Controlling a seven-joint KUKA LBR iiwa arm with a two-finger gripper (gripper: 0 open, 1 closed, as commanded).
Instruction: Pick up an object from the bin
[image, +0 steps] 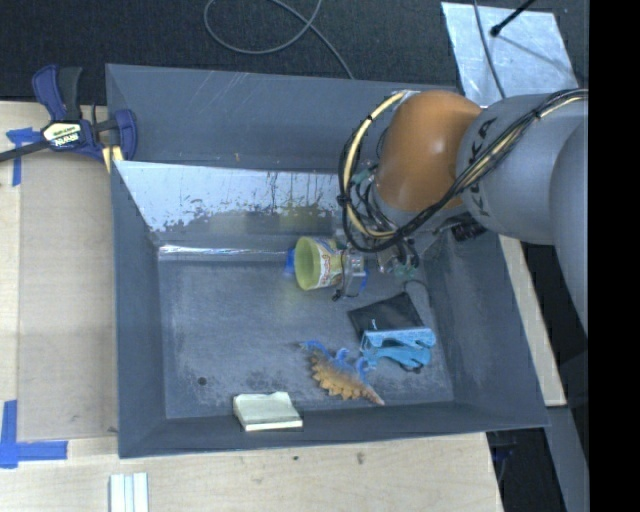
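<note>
A small yellow-green cup (318, 265) lies on its side near the middle of the bin's back part, its mouth facing left and a bit of blue at its left rim. My gripper (354, 270) is right against the cup's right end, under the arm's orange cover. Just below it a flat black card-like piece (385, 312) lies tilted on the floor. A light blue plastic thing (400, 347) rests against that piece's lower edge.
A tan leaf-shaped piece (342, 378) with a small blue bit (330, 355) beside it lies near the front wall. A pale green block (268, 410) sits on the front slope. The arm covers the bin's back right corner.
</note>
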